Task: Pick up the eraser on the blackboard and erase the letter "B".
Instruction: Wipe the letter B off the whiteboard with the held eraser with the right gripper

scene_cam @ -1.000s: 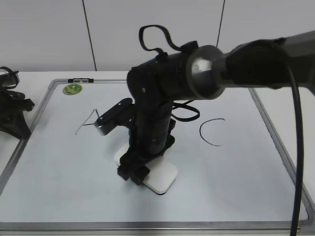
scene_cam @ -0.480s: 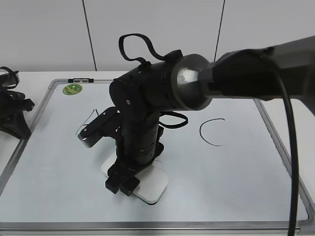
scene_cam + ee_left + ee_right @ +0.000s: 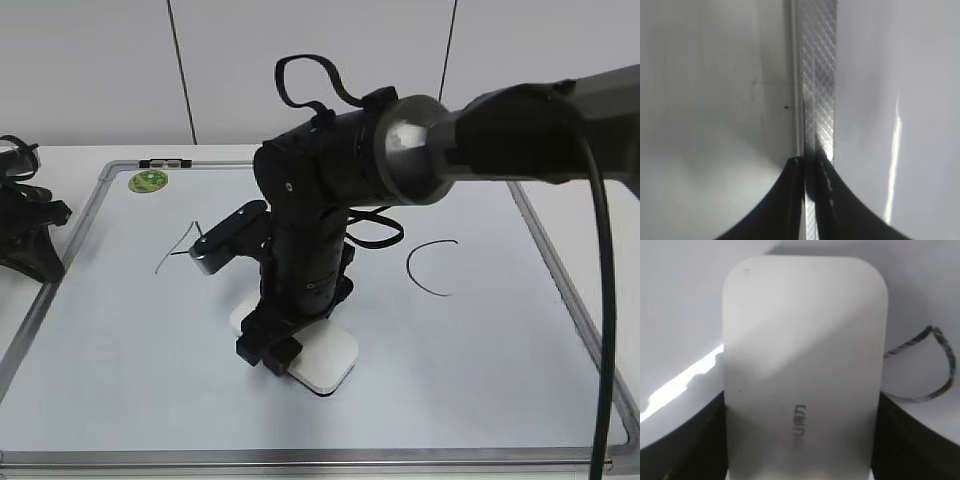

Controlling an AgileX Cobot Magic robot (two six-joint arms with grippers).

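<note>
Right tool (image 3: 275, 345) is clamped on the eraser (image 3: 322, 358), jaws hugging its long sides, and I've just swung it back right after a sweep toward the bench's left edge, pad flat on the blackboard (image 3: 480, 380) near the middle of the front edge. My arm hides the letter "B", but a looping stroke (image 3: 935, 347) beside the eraser suggests more wiping; left tool (image 3: 807, 200) idles pressed together.

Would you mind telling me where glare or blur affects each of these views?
Exterior view: sharp, evenly lit, with the right gripper on the eraser. Left wrist view: a bright glare streak on the blackboard, frame in focus. Right wrist view: the eraser is soft and close, its lettering blurred, with glare at left.
</note>
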